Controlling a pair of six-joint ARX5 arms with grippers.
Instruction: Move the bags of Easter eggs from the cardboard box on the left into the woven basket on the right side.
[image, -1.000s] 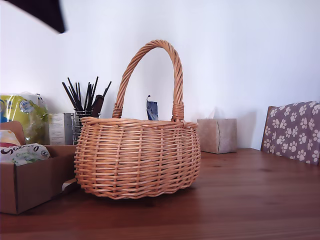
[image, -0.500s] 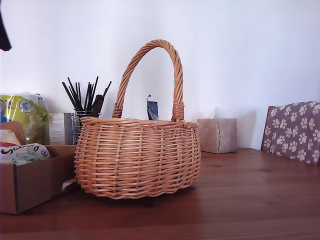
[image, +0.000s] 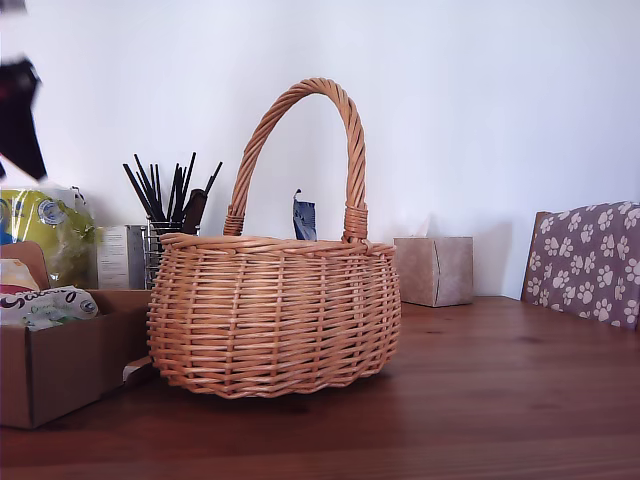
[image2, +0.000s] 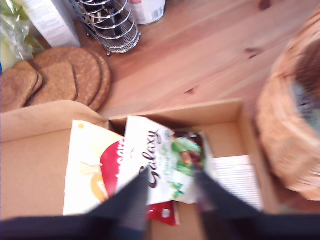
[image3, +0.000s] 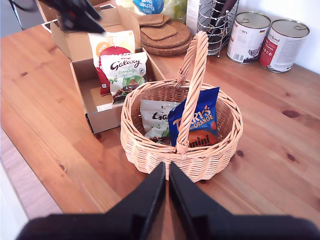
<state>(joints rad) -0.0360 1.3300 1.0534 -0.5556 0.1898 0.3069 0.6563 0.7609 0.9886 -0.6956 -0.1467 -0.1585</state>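
The cardboard box (image2: 200, 111) holds a white Galaxy bag (image2: 160, 165) lying over a red-yellow bag (image2: 92, 175). My first gripper (image2: 171, 176) hangs open just above the white bag, touching nothing. In the exterior view the box (image: 60, 370) sits at the left, with my first arm (image: 20, 120) a dark blur above it. The woven basket (image3: 150, 150) contains a white bag (image3: 154, 117) and a blue bag (image3: 200, 120). My second gripper (image3: 166, 167) is shut and empty, on the near side of the basket and above it.
Cork coasters (image2: 65, 80), a wire utensil holder (image2: 110, 25) and two cans (image3: 250, 30) stand behind the box and basket. A yellow-green bag (image: 45, 235), a tan tissue box (image: 433, 270) and a paw-print chair back (image: 590, 260) line the far side.
My first arm's dark shape has moved from the exterior view's top edge leftward and down, toward the box. Basket, box and bags have not shifted.
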